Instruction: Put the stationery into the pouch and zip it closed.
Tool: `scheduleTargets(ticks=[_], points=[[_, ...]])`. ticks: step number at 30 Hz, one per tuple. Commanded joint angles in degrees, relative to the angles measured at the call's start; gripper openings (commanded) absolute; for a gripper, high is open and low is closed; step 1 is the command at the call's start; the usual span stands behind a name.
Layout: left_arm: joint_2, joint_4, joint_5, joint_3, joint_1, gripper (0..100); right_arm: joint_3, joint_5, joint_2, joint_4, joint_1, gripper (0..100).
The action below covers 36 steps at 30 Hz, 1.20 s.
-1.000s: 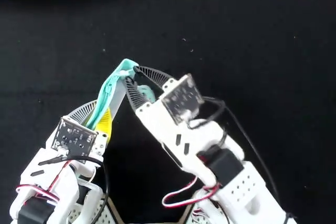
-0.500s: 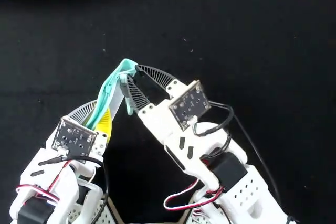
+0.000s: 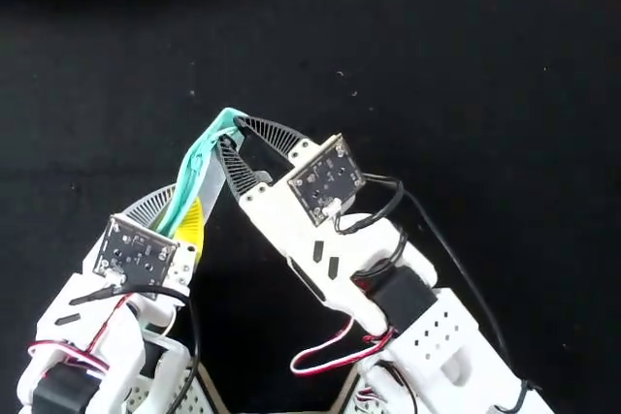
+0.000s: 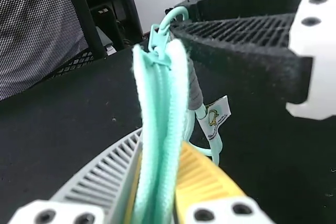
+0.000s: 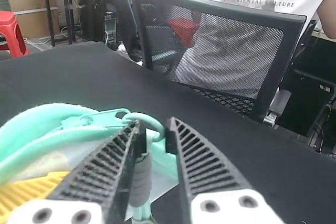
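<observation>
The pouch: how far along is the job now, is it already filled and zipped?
Looks done: the zip runs shut along the pouch, its pull at the far end; the contents are hidden. In hand: the left gripper holds the pouch's near end, and the right gripper is at the pull. Left: probably only seating the zip fully and letting go.

Black table [image 3: 485, 65], mesh chair back [image 5: 226, 56] — red stool [image 5: 13, 31]

Bright, even light w/ soft, faint shadows throughout.
</observation>
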<state>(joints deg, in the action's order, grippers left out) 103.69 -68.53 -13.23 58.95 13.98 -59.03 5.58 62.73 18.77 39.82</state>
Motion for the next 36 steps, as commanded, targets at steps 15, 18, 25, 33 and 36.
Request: scheduleTargets(ticks=[15, 18, 25, 33, 36], points=[[0.5, 1.1, 0.0, -0.1, 0.7, 3, 0.2, -0.5, -0.4, -3.6, -6.2, 1.2], [0.5, 1.1, 0.0, -0.2, 0.7, 3, 0.2, -1.9, -0.4, -3.6, -7.6, 1.2], [0.5, 1.0, 0.0, -0.4, 0.7, 3, 0.2, -2.6, -0.8, -3.7, -10.6, 1.2], [0.5, 0.9, 0.0, -0.6, 0.7, 3, -4.7, -2.5, -0.9, -10.5, -10.6, 1.2], [0.5, 0.8, 0.0, -0.6, 0.7, 3, -5.5, -2.5, -0.9, -11.9, -11.6, 1.2]])
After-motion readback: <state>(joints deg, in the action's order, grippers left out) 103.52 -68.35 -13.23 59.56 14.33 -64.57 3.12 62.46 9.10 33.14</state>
